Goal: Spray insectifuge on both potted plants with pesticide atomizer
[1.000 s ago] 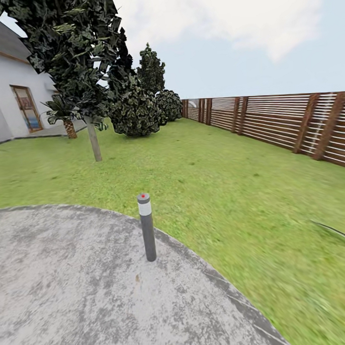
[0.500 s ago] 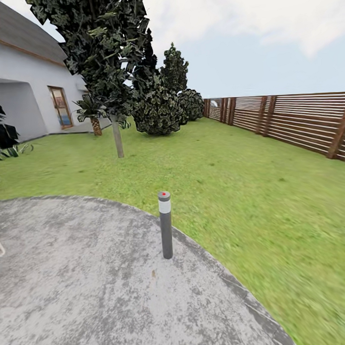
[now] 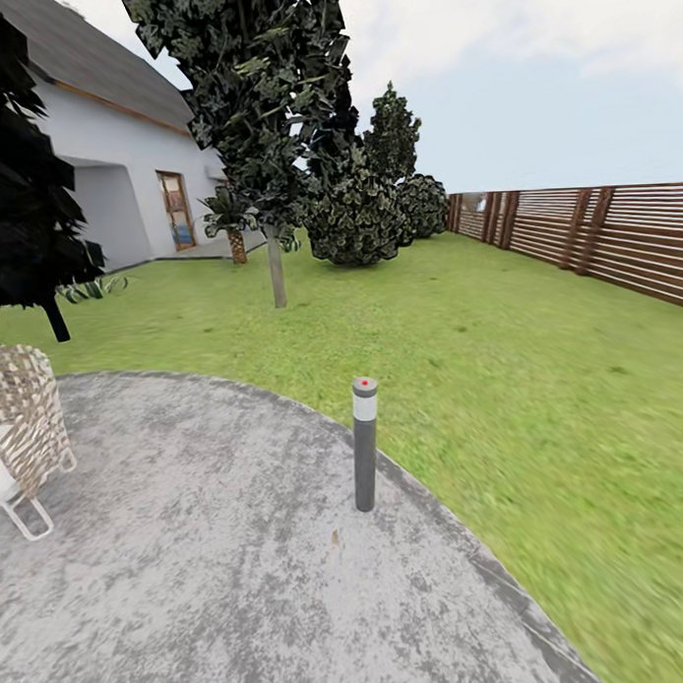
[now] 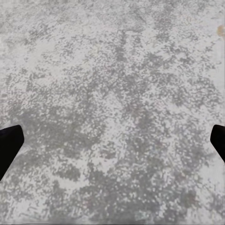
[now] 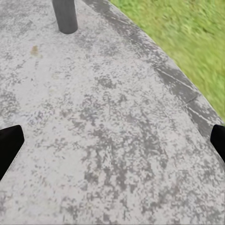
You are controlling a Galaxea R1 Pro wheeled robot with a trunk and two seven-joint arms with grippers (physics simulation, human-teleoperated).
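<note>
The garden lies ahead: a green lawn (image 3: pixel 500 356), a round grey paved patio (image 3: pixel 191 544) and a brown slatted fence (image 3: pixel 614 238). The pesticide atomizer and the potted plants are out of view. My left gripper (image 4: pixel 112 145) hangs open over bare patio paving, its dark fingertips (image 4: pixel 9 145) far apart with nothing between them. Near the patio's curved edge (image 5: pixel 173 79), my right gripper (image 5: pixel 112 145) is also open and holds nothing.
A grey bollard lamp (image 3: pixel 365 444) with a white band stands at the patio rim, its base (image 5: pixel 64 16) ahead of my right gripper. A wicker chair (image 3: pixel 24 421) sits at the left. A thin tree trunk (image 3: pixel 276 275), dark bushes (image 3: pixel 362 218) and a white house (image 3: pixel 119 182) lie beyond.
The camera has turned left: the bollard, trees and fence have slid right in the picture, and the wicker chair and a dark tree have come into view at the left.
</note>
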